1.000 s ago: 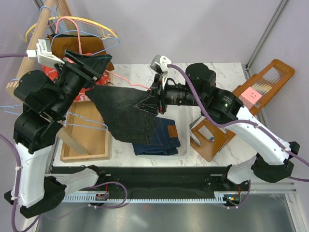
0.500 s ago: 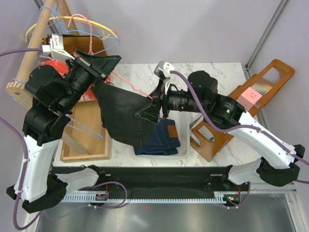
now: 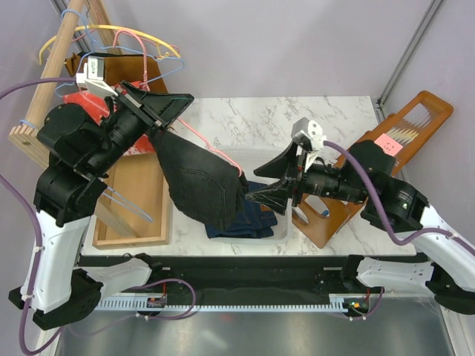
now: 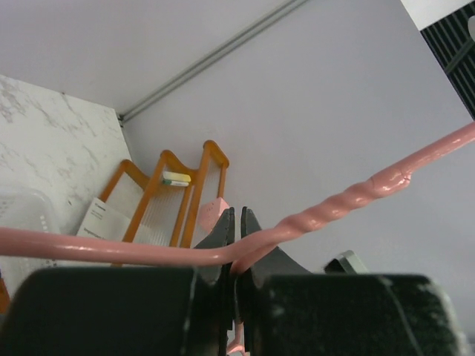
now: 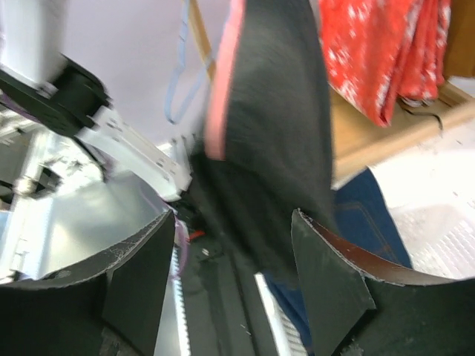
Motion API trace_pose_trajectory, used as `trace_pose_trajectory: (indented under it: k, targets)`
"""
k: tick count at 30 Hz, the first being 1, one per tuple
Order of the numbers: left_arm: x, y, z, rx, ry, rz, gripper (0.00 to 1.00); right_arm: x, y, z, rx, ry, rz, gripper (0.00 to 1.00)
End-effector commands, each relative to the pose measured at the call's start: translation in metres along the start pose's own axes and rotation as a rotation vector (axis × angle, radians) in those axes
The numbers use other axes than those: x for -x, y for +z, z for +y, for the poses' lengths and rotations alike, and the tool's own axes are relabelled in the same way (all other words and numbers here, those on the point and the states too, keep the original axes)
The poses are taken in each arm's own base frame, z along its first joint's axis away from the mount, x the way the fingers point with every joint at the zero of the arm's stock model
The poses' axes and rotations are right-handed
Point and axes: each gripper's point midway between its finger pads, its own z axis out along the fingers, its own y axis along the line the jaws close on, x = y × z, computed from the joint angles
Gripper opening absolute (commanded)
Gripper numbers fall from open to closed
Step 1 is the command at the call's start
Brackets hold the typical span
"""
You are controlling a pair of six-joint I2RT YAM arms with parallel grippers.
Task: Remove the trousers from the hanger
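The black trousers (image 3: 200,182) hang folded over a pink hanger (image 3: 194,137), their lower edge drooping over the dark blue denim trousers (image 3: 256,216), which lie in a clear bin. My left gripper (image 3: 174,104) is shut on the hanger's wire (image 4: 356,194), which passes between its closed fingers (image 4: 223,241). My right gripper (image 3: 256,185) stands open just right of the black trousers, holding nothing. In the right wrist view the black trousers (image 5: 274,133) fill the space ahead of the open gripper (image 5: 231,219), with the pink hanger bar (image 5: 223,96) along their left edge.
A wooden rack with several wire hangers (image 3: 111,37) stands at the back left, with a brown garment (image 3: 119,70) and a red mottled cloth (image 3: 89,104) on it. A wooden tray (image 3: 133,200) lies below it. The clear bin (image 3: 282,230) holds the denim. An orange rack (image 3: 408,126) stands at the right.
My right gripper let go of the black trousers, opened and drew back to the right. The left gripper shut on the pink hanger. The trousers now hang freely from it.
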Motion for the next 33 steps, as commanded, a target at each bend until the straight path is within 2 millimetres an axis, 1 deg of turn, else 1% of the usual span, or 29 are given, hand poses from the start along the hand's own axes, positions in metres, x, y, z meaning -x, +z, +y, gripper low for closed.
trace_pose_trajectory:
  k: [1,3,4,6,8,10,11,12,14,18,20,23,24,25,26,27,28,29,30,31,32,33]
  targets:
    - [0.003,-0.015,-0.048,-0.186,-0.101,0.032,0.02,-0.026,0.007,-0.032,-0.117,-0.123,0.068,0.71]
    - [0.005,-0.016,-0.045,-0.173,-0.117,0.018,0.02,-0.029,0.004,-0.036,-0.13,-0.148,0.083,0.71]
    - [0.006,-0.017,-0.047,-0.176,-0.118,0.011,0.02,-0.029,0.005,-0.035,-0.12,-0.151,0.083,0.71]
    - [0.007,-0.019,-0.05,-0.185,-0.117,0.009,0.02,-0.028,0.01,-0.029,-0.083,-0.153,0.07,0.71]
    - [0.007,-0.021,-0.052,-0.193,-0.13,0.016,0.02,-0.029,0.015,-0.029,-0.074,-0.147,0.066,0.7]
    - [0.006,-0.022,-0.054,-0.197,-0.141,0.023,0.02,-0.025,0.019,-0.026,-0.054,-0.148,0.046,0.64]
    - [0.007,-0.025,-0.055,-0.2,-0.143,0.018,0.02,-0.024,0.022,-0.024,-0.041,-0.147,0.044,0.63]
    - [0.007,-0.023,-0.052,-0.193,-0.147,0.014,0.02,-0.023,0.023,-0.019,-0.007,-0.15,0.037,0.63]
    - [0.007,-0.023,-0.051,-0.189,-0.153,0.014,0.02,-0.025,0.025,-0.017,0.004,-0.148,0.037,0.64]
    - [0.004,-0.021,-0.05,-0.186,-0.156,0.025,0.02,-0.027,0.023,-0.01,0.038,-0.15,0.03,0.69]
    - [0.004,-0.021,-0.05,-0.188,-0.168,0.027,0.02,-0.032,0.025,-0.014,0.02,-0.146,0.034,0.7]
    - [0.003,-0.021,-0.05,-0.189,-0.169,0.033,0.02,-0.032,0.033,-0.015,0.026,-0.14,0.026,0.7]
    - [0.003,-0.022,-0.05,-0.189,-0.171,0.033,0.02,-0.025,0.036,-0.014,0.027,-0.133,-0.006,0.69]
    - [0.003,-0.022,-0.051,-0.192,-0.172,0.032,0.02,-0.026,0.039,-0.018,0.007,-0.125,-0.016,0.68]
    - [0.002,-0.021,-0.05,-0.189,-0.172,0.038,0.02,-0.014,0.042,-0.018,-0.003,-0.13,-0.077,0.66]
    - [0.001,-0.021,-0.049,-0.189,-0.174,0.042,0.02,-0.016,0.045,-0.022,-0.02,-0.104,-0.094,0.63]
    - [0.0,-0.023,-0.049,-0.191,-0.176,0.043,0.02,-0.013,0.046,-0.023,-0.027,-0.102,-0.121,0.61]
    - [-0.001,-0.024,-0.048,-0.191,-0.18,0.046,0.02,0.0,0.047,-0.021,-0.017,-0.109,-0.18,0.59]
    - [-0.004,-0.021,-0.043,-0.178,-0.184,0.051,0.02,-0.002,0.05,-0.023,-0.023,-0.102,-0.182,0.57]
    - [-0.005,-0.022,-0.042,-0.175,-0.194,0.054,0.02,0.002,0.054,-0.024,-0.022,-0.098,-0.207,0.52]
    - [-0.005,-0.025,-0.043,-0.184,-0.197,0.051,0.02,0.006,0.056,-0.025,-0.027,-0.104,-0.219,0.43]
    - [-0.007,-0.024,-0.04,-0.179,-0.2,0.055,0.02,0.011,0.057,-0.027,-0.046,-0.108,-0.23,0.35]
